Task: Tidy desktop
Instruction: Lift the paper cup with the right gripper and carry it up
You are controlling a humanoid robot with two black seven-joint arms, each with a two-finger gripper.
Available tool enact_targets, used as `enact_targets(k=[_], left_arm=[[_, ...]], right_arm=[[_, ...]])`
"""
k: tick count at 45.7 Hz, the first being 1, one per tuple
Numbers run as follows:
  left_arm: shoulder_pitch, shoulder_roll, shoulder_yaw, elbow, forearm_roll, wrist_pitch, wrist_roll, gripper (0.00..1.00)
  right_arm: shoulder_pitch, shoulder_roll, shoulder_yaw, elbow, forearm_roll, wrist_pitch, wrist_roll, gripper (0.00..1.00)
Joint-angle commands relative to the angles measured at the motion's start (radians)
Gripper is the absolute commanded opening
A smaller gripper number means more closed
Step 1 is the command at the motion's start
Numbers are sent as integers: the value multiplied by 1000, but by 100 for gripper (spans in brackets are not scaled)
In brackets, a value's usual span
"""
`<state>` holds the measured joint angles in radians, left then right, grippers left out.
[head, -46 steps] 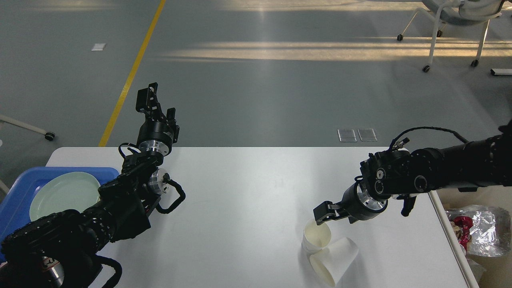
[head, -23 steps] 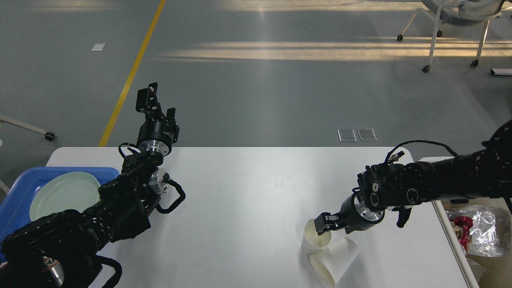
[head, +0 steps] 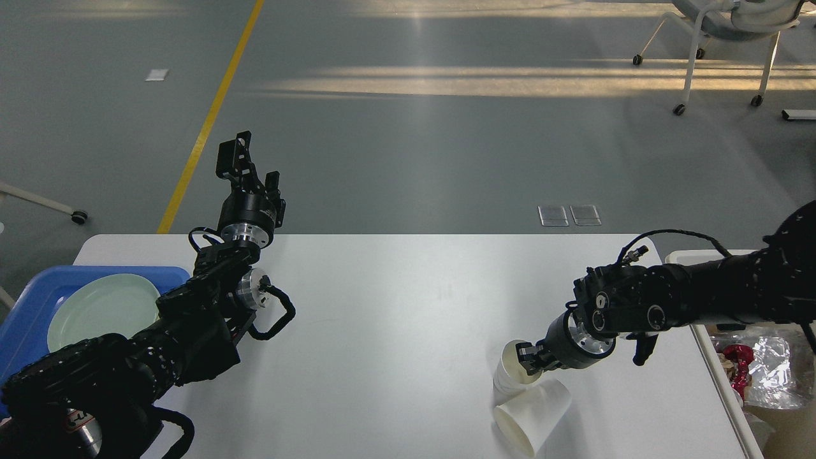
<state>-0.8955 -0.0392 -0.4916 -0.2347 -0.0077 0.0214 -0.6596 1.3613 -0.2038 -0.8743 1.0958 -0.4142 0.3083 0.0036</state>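
Nearest, 2 white paper cups at the front right of the desktop (head: 408,299): a tipped cup (head: 532,417) on its side, mouth toward the near edge, touching the base of a second cup (head: 513,376) leaning just behind it. Right gripper (head: 526,364) pushed into that second cup's mouth, 1 finger inside against the wall and the rim canted toward the arm; looks clamped on the rim, probably so the cup can be lifted off and carried to the waste at the right. Tilt likely caused by the pinch on 1 side only, with the lying cup propping the base.

Further right, beyond the table edge, a cream-white bin (head: 692,256) with crumpled foil (head: 762,360) and something red inside: a sensible drop point, close to the working arm.

At the left edge, a blue tray (head: 25,319) carrying a pale green plate (head: 102,309), so dishes seem sorted there and rubbish opposite. Left gripper (head: 245,162) raised above the far table edge, fingers parted, holding nothing, apparently parked clear of the work.

Desktop itself smooth, white, round-cornered, bare across the middle; spans nearly the whole width of the view. Cups the only loose items visible on it.

Beyond, grey glossy floor with a yellow line (head: 210,115) running away at the left, streaks of warm light, 2 floor plates (head: 568,215), and a wheeled chair (head: 727,38) at the far right.
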Motion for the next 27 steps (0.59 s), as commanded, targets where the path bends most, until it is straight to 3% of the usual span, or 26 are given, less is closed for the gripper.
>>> enact_targets(k=[1,14,21,27], left_arm=[[0,-1,1,0,0,0,0,98],[1,-1,-1,0,0,0,0,98],[0,-1,1,0,0,0,0,98],[1,-1,1,0,0,0,0,98]], right_arm=[[9,-5,1,4,2,3,4,0],[99,-45,20,27,11,43,16,0],[240,-127,73,36,21,237,61,0],[370,-242,155,36,90,460,64,0]])
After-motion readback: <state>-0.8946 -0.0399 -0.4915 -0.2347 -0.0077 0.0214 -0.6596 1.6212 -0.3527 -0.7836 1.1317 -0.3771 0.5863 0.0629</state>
